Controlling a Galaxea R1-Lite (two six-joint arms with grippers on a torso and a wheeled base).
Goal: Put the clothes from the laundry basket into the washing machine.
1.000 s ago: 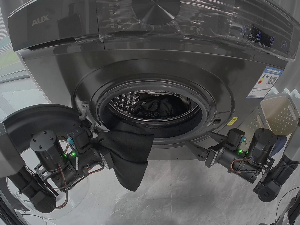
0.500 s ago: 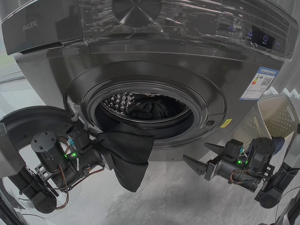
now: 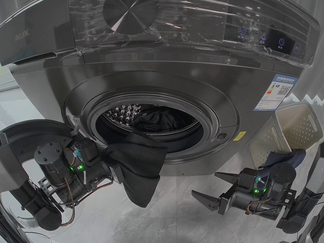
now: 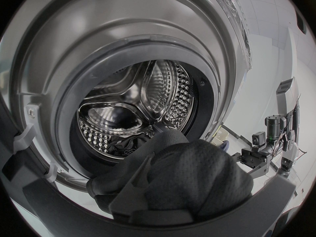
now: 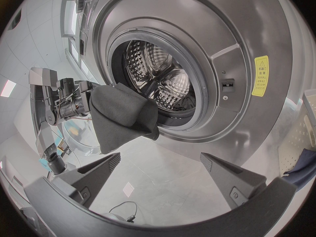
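Fingers of the left gripper are pressed together on a black garment. The cloth is wrapped over them, so the pinch itself is mostly covered. The garment sits at the lower left lip of the washing machine opening, with one fold on the door seal and the bulk hanging outside toward the floor. It is not in the drum yet.

On the right gripper the fingers are spread with nothing between them. It is low over the floor before the machine's right front, near the laundry basket.

Inside, dark clothes already lie at the bottom of the drum. Over the basket's near rim hangs a dark blue garment — at least one piece left to move. Cannot tell whether more lies in the basket.

Judgement: partway through. The black garment needs pushing past the lip, then the blue one fetching. At the left the door stands open.
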